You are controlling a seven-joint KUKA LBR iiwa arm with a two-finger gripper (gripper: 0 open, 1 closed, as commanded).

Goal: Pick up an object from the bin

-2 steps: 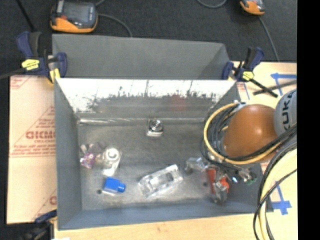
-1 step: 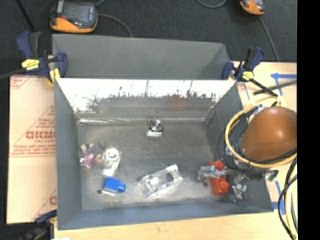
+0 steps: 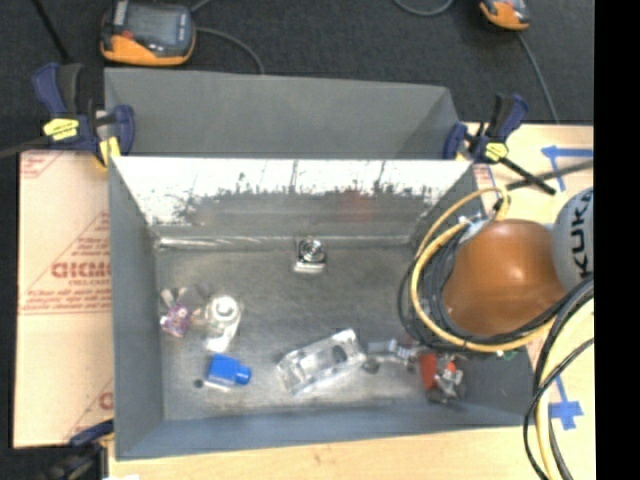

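Grey metal bin [image 3: 135,298] – contents and arm, 1 moment

1. Gripper [image 3: 440,376] – low in the bin's near right corner, under the arm's rounded orange cover [image 3: 500,278]. Red and dark parts show at its tip. Whether it is open or closed cannot be told. Yellow and black cables [image 3: 425,258] loop round the cover's left side.

2. Small grey piece [image 3: 383,352] – on the floor near the near wall, just left of the gripper and nearest to it of all the items. Its kind cannot be made out.

3. Clear plastic packet [image 3: 320,360] – oblong, lying flat and slanted, right end tilted toward the far wall. It sits at the middle of the near wall, just left of item 2.

4. Blue block [image 3: 228,371] – small, rounded, toward the near left corner and well apart from the gripper.

5. White rounded item [image 3: 222,318] – bottle-like, on the left of the floor, beyond the blue block.

6. Clear item with a purple part [image 3: 177,315] – just beside item 5, close to the left wall.

7. Small shiny metal item [image 3: 310,255] – alone at the foot of the far wall, about midway along it
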